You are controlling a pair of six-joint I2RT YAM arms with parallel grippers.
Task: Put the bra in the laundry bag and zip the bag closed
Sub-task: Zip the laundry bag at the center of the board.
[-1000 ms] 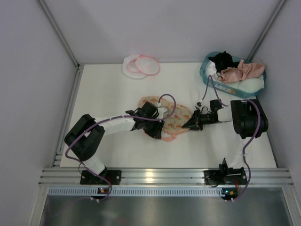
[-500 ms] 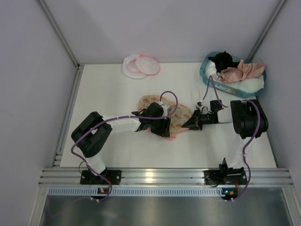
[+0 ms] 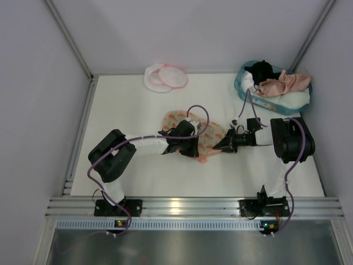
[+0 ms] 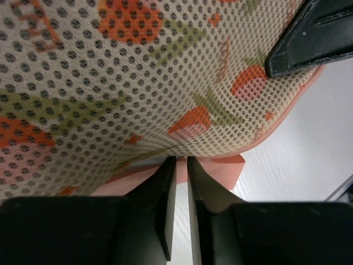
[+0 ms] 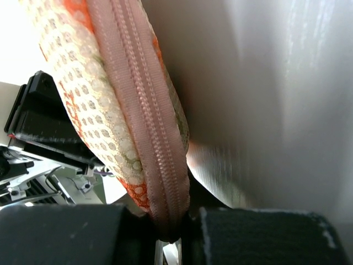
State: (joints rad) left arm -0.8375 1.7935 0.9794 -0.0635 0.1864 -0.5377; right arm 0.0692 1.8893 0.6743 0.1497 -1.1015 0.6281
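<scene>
Centrally on the white table (image 3: 127,105) lies one printed mesh laundry bag, cream with orange and green motifs and a pink trim, and the two arms meet over it. The right gripper (image 3: 217,147) is clenched on its right-hand edge; the right wrist view shows a pink zipper tape running down that edge and vanishing between the two fingers. The left gripper (image 4: 177,165) sits at the bag's near edge. Its two fingers are drawn almost together with a thin slit between them, their tips at the ribbed pink trim; whether they pinch the trim I cannot tell. One cloth (image 3: 284,83), salmon pink, is draped over the heap in the single teal basket (image 3: 273,109) at the far right corner, beside one black garment (image 3: 260,70) and some white cloth. One thing, white with a pink rim, lies at the far edge left of centre, its two round halves overlapping, well apart from the salmon-pink cloth and from both grippers.
</scene>
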